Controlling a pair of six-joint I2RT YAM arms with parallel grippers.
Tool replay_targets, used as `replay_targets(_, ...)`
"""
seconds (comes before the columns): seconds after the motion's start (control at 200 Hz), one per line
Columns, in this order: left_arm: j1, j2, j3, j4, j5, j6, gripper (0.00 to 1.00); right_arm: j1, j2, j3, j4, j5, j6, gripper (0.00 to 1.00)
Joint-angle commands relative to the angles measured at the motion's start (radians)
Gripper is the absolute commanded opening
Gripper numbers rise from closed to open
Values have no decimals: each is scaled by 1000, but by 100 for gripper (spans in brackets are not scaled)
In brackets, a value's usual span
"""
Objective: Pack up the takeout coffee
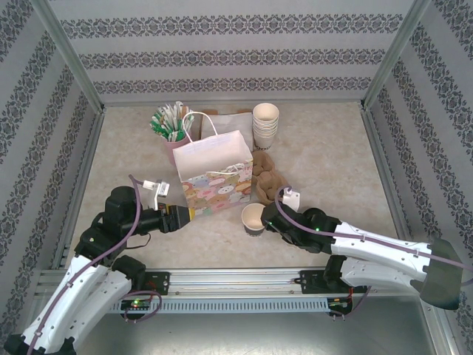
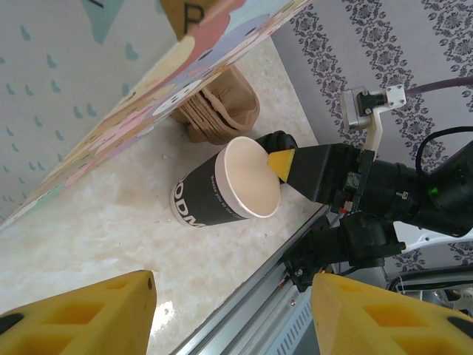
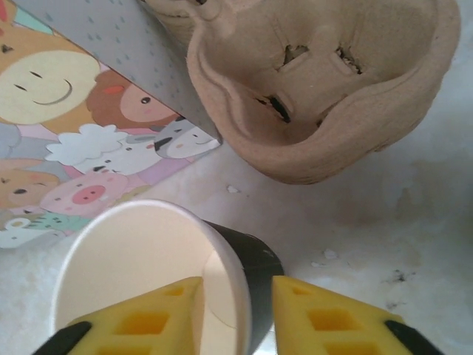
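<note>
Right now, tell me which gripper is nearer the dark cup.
Right. The right gripper straddles the rim of the dark cup; the left gripper is apart, beside the gift bag.

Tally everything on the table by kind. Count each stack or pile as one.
Cartoon-animal gift bag: 1
Dark paper cup, no lid: 1
Stack of cream cups: 1
Pile of pulp cup carriers: 1
Pink holder of green-and-white packets: 1
Tan item behind the bag, unclear: 1
Total: 6

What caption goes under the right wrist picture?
Right pincer straddles the rim of the dark cup near a cardboard tray.
</note>
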Motion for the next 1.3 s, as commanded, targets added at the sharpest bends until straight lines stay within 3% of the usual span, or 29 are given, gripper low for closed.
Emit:
replay_targets(0.0,-19,-2,-9,36,8,-1,58,-6,-12,59,-116,36,-17,36)
replay_targets(0.19,-25,4,-11,37,2,1,58,-20,-49,197,-378,101,-63,46)
replay_targets(0.375,-25,19,-10,25,-20,4,58,-129,-137,224,-605,133,-43,69)
replay_targets(0.64,-27,27,-11,21,-25,7,58,-432,-222,94,-540,-115,-124,83)
replay_targets(0.739,-28,31,-10,21,-27,8,58,-503,-209,66,-543,-153,-133,89)
replay_targets(0.964,-28,36,-10,20,-32,9,58,-565,-169,23,-482,-197,-150,95)
replay_targets(1.294,-28,40,-11,18,-40,10,58,-603,-139,-26,-423,-201,-169,95)
